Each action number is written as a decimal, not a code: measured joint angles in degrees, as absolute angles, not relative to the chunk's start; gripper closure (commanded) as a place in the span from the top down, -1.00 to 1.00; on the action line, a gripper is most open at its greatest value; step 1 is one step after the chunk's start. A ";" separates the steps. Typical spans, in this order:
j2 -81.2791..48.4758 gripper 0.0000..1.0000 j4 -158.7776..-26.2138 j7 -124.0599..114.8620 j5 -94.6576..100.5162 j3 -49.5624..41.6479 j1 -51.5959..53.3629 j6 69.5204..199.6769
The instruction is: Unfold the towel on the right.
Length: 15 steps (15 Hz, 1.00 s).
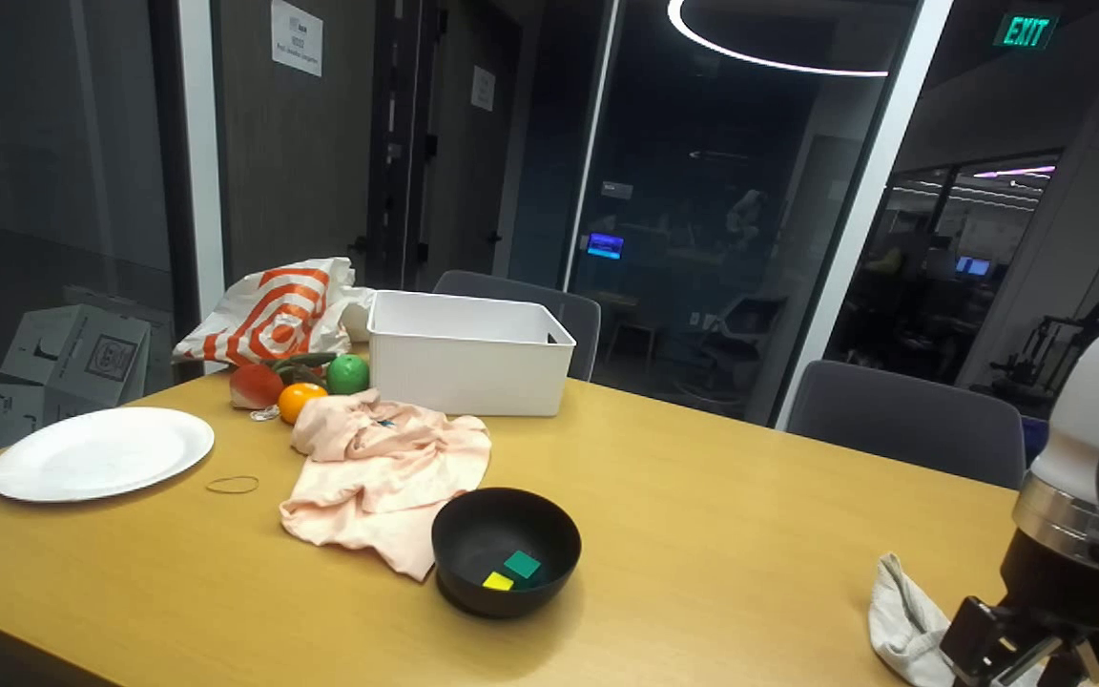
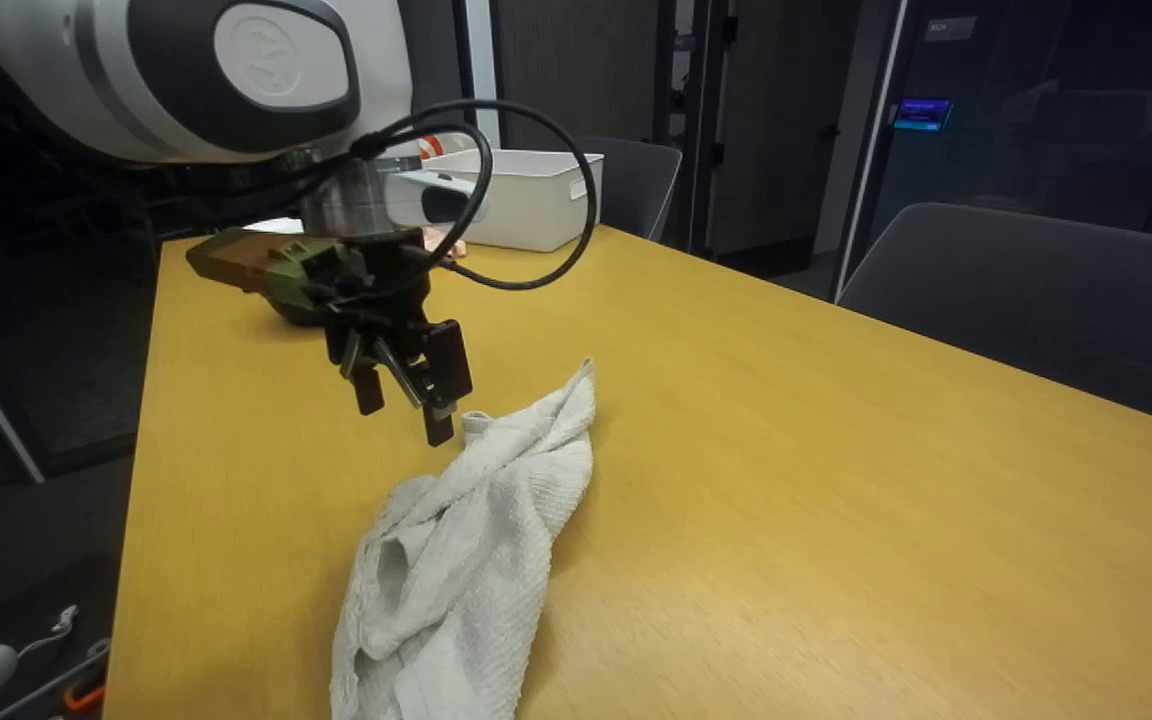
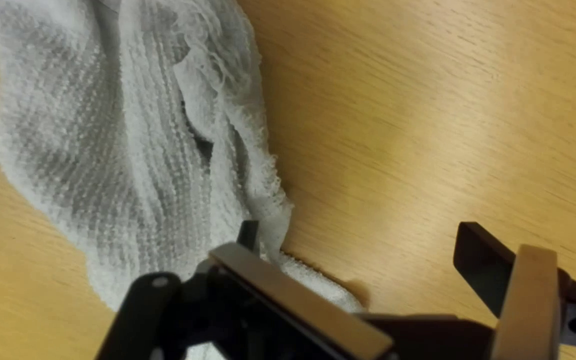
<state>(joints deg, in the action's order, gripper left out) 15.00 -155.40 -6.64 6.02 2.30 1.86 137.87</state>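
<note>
The towel [image 1: 902,620] lies bunched on the table [image 1: 702,534], at the near right in an exterior view, well apart from the black bowl [image 1: 483,534] and the peach cloth [image 1: 387,468] farther left. It is pale grey-white, with a nubbly, ribbed weave, and gathered into a long, narrow heap of lengthwise folds.

In an exterior view, with the hand [image 2: 404,405] hanging to its left, the far end of the towel narrows to a peaked corner, a small turned-over fold just beside it. Along the left side the layers gape into a shadowed hollow; the near end runs out of sight.

In the wrist view the weave shows clearly across a broad flap at the left. The right side is frayed, with loose, curling threads and a dark gap between folds.

The jaws of the hand stand wide apart, one seen across the towel, the other over bare table. Neither touches the towel.
</note>
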 measured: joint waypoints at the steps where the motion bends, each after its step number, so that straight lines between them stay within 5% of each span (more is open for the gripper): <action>1: 14.52 1.00 -155.65 -6.14 5.78 2.02 1.82 138.90; 15: 10.46 1.00 -155.95 -4.19 9.21 0.77 -1.08 143.40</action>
<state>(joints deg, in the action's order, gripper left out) 10.46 -155.95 -4.19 9.21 0.77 -1.08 143.40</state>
